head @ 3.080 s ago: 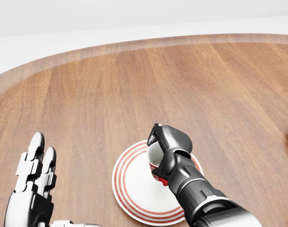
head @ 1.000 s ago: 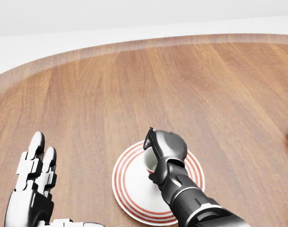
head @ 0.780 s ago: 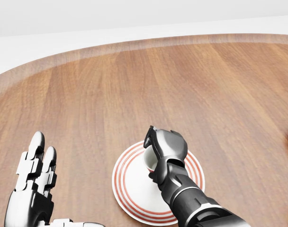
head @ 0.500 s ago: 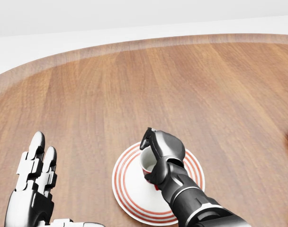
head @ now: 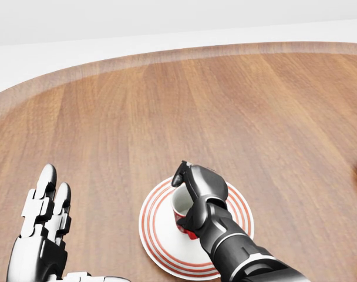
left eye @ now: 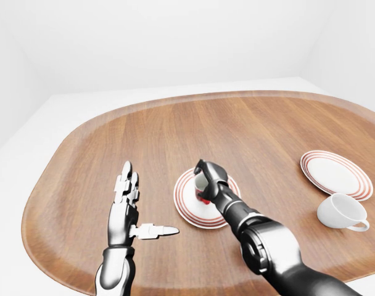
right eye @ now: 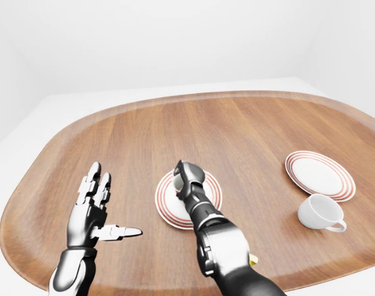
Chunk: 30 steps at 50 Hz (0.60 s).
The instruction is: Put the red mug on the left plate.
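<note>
We grip the red mug [head: 183, 212] in our closed right hand [head: 200, 191], on the left plate [head: 158, 232], ready for release, while our left hand [left eye: 127, 203] rests open, idle.

The wooden table [head: 225, 106] fills most of the frame. At lower centre lies the left plate [head: 161, 235], white with red rings, with the red mug [head: 181, 214] on it. The right hand [head: 196, 188] curls over the mug's rim. At lower left, the left hand [head: 43, 235] is spread flat, fingers extended.
</note>
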### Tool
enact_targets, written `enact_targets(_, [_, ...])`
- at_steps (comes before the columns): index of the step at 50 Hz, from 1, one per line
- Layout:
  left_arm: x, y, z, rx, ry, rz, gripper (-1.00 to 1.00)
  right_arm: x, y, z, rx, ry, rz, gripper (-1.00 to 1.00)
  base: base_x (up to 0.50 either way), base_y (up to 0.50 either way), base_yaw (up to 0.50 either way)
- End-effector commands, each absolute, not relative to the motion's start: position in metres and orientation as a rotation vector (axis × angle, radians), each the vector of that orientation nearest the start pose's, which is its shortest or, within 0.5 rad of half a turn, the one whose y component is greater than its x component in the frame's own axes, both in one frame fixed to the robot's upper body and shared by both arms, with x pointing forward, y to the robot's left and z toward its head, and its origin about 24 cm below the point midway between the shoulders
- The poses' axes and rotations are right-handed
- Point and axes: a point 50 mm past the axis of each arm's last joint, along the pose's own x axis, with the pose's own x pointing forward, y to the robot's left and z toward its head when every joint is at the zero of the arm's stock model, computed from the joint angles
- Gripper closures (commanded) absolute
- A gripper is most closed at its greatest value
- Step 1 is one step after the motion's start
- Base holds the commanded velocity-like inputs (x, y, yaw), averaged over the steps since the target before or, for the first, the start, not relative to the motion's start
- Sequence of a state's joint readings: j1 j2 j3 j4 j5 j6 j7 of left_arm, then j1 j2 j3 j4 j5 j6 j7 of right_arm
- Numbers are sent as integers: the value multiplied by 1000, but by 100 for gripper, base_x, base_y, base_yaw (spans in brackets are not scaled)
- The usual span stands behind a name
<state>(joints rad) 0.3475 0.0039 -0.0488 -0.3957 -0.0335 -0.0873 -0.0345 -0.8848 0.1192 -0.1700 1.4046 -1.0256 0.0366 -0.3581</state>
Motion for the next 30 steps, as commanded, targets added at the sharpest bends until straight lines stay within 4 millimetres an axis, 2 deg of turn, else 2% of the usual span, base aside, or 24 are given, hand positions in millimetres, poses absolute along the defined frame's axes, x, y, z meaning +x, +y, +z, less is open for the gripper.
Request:
enact_targets(1, [186,156,70,-24,-149,12,-100,350,-69,5,-1037,272,153,-100,0,0,0])
enact_targets(30, [186,155,70,-20,-152,8,-100,349,-69,3,-1054,285,164,-100,0,0,0])
